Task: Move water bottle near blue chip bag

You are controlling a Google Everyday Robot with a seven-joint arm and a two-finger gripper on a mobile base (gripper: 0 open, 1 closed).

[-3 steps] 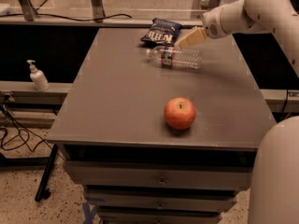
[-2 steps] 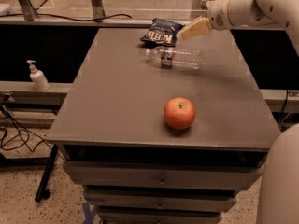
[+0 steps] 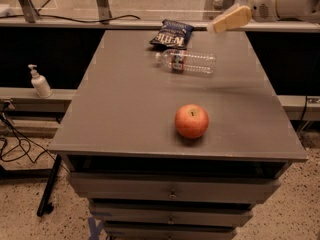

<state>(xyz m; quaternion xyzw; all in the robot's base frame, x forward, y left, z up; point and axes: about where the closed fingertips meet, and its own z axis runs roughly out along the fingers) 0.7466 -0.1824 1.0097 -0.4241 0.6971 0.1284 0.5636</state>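
My grey desk (image 3: 125, 109) fills the scene, a flat top over a stack of drawers, standing on a speckled floor. My white arm (image 3: 285, 1) reaches in from the upper right corner, above the desk's far right edge.

The water bottle (image 3: 187, 62) lies on its side on the far half of the desk, its white cap pointing left and its red-and-white label band just behind the cap. The blue chip bag (image 3: 172, 34) lies flat at the far edge, just behind the bottle's cap end; whether the two touch, I cannot tell. A red apple (image 3: 191, 121) sits upright near the front of the desk, well apart from both.

My tan claw (image 3: 229, 19) hangs in the air above the far right part of the desk, up and to the right of the bottle, carrying nothing. Whether it is apart or together, I cannot tell.

A small white pump dispenser (image 3: 39, 82) stands on a low ledge left of the desk.
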